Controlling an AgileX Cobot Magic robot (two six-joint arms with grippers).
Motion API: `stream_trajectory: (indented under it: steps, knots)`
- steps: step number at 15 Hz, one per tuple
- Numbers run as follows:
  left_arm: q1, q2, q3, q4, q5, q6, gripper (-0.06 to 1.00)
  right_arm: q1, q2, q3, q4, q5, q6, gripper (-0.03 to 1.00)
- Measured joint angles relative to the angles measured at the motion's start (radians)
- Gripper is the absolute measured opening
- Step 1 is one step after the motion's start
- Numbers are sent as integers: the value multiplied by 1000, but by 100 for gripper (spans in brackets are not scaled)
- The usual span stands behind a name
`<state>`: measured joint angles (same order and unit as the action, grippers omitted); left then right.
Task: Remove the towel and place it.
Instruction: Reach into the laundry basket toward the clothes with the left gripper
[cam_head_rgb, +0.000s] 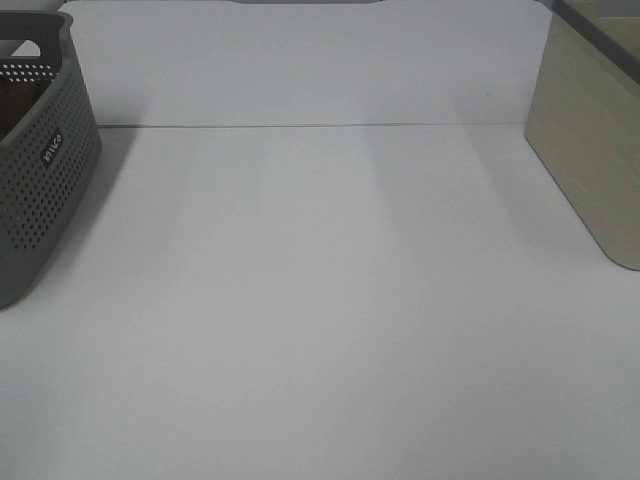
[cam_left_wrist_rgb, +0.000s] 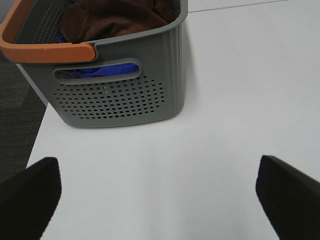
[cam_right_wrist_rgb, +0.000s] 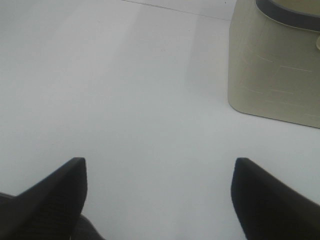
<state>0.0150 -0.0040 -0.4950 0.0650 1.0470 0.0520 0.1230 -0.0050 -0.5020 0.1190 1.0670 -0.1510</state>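
The dark brown towel (cam_left_wrist_rgb: 112, 17) lies bunched inside the grey perforated basket (cam_left_wrist_rgb: 117, 95), over something blue that shows through the handle slot. In the high view only part of that basket (cam_head_rgb: 40, 170) shows at the left edge, and neither arm appears there. My left gripper (cam_left_wrist_rgb: 159, 165) hangs open over the white table, a short way from the basket's end wall, with nothing between its black fingers (cam_left_wrist_rgb: 30, 192). Over bare table my right gripper (cam_right_wrist_rgb: 159, 162) is open too, and it holds nothing.
A beige bin (cam_head_rgb: 590, 150) stands at the table's right side, also seen close to my right gripper as the beige bin (cam_right_wrist_rgb: 275, 65). The basket has an orange handle (cam_left_wrist_rgb: 47, 50). A dark floor (cam_left_wrist_rgb: 15, 110) lies past the table's left edge.
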Motion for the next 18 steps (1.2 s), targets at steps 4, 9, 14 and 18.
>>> stream_trajectory:
  steps: [4, 9, 14, 18]
  knots:
    - [0, 0, -1, 3, 0, 0, 99, 0, 0, 0, 0, 0, 0, 77]
    - [0, 216, -231, 56, 21, 135, 99, 0, 0, 0, 0, 0, 0, 77]
    - [0, 861, -600, 96, 20, 571, 98, 0, 0, 0, 0, 0, 0, 77]
    - [0, 1276, -857, 143, 29, 752, 98, 0, 0, 0, 0, 0, 0, 77]
